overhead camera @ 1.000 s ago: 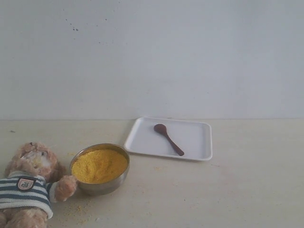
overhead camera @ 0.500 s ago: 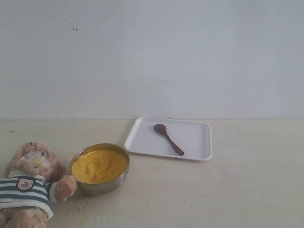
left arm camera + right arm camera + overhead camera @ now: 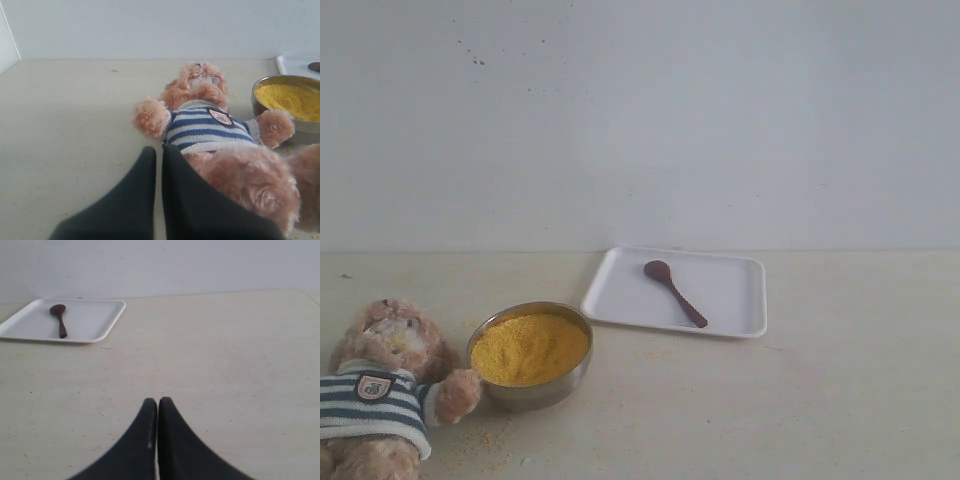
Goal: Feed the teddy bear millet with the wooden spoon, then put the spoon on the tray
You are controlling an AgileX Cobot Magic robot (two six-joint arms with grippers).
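Trouble brewing: left gripper (image 3: 159,152) and right gripper (image 3: 157,402) pinched together, empty. Flat on tray (image 3: 740,300), wooden spoon (image 3: 674,292), slim handle likely to skid. Heaped millet (image 3: 530,348) beside paw of teddy bear (image 3: 385,385), easily spilled.

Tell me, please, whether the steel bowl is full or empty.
Full: the millet fills the steel bowl up to its rim, slightly heaped.
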